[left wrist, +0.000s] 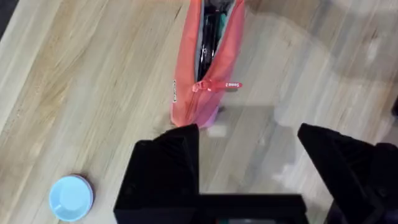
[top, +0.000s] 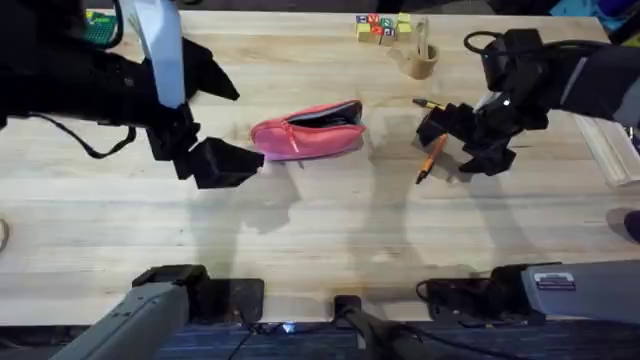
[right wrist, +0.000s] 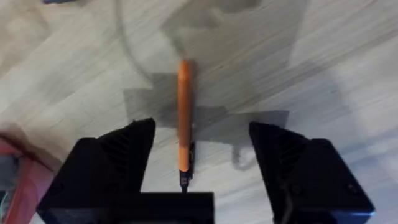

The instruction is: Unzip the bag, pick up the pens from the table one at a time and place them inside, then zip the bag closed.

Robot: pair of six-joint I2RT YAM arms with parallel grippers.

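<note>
The pink bag (top: 305,131) lies mid-table with its zipper open and a dark inside showing. In the left wrist view the bag (left wrist: 208,56) has its zipper pull (left wrist: 217,85) near the end closest to my left gripper (left wrist: 245,137). That gripper (top: 205,158) is open and hovers just left of the bag, holding nothing. An orange pen (top: 432,158) lies on the table (top: 320,230) right of the bag. My right gripper (top: 462,140) is open above it, with the pen (right wrist: 184,118) running between its spread fingers. A second, black and yellow pen (top: 428,103) lies just beyond.
A tan cup (top: 420,62) and coloured blocks (top: 382,27) stand at the back right. A small pale-blue round lid (left wrist: 70,198) rests on the table near my left gripper. A pale strip (top: 612,150) lies at the right edge.
</note>
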